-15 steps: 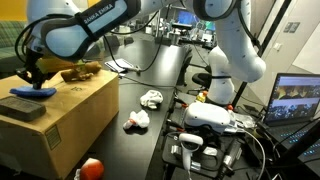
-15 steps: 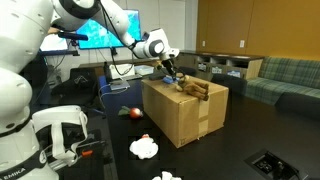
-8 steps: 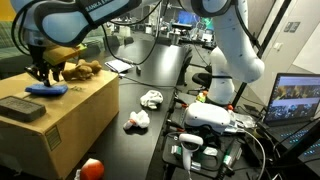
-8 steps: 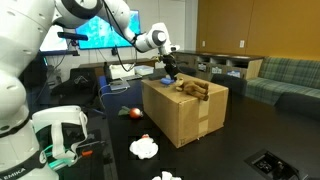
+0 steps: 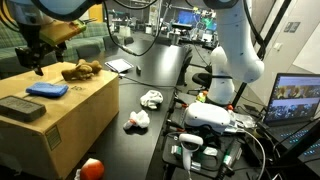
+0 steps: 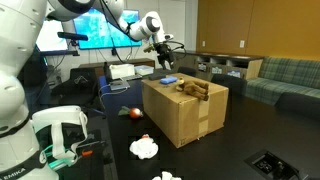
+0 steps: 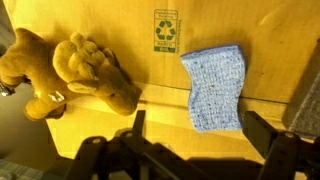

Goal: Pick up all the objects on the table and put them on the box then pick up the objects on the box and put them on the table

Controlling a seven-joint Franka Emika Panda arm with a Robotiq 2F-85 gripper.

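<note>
Up went the gripper (image 5: pixel 36 60) since a second ago. It left the blue sponge (image 5: pixel 48 90) flat on the box (image 5: pixel 75 115), near the toy (image 5: pixel 80 70). That one looks done. White bits (image 5: pixel 152 98) and a red ball (image 5: pixel 90 168) wait on the surface (image 5: pixel 145 80).

From the other side, the gripper (image 6: pixel 163 62) hangs over the sponge (image 6: pixel 168 80).

In the wrist view the gripper (image 7: pixel 197 128) is spread wide and holds nothing. The sponge (image 7: pixel 213 88) looks soft and bumpy.
</note>
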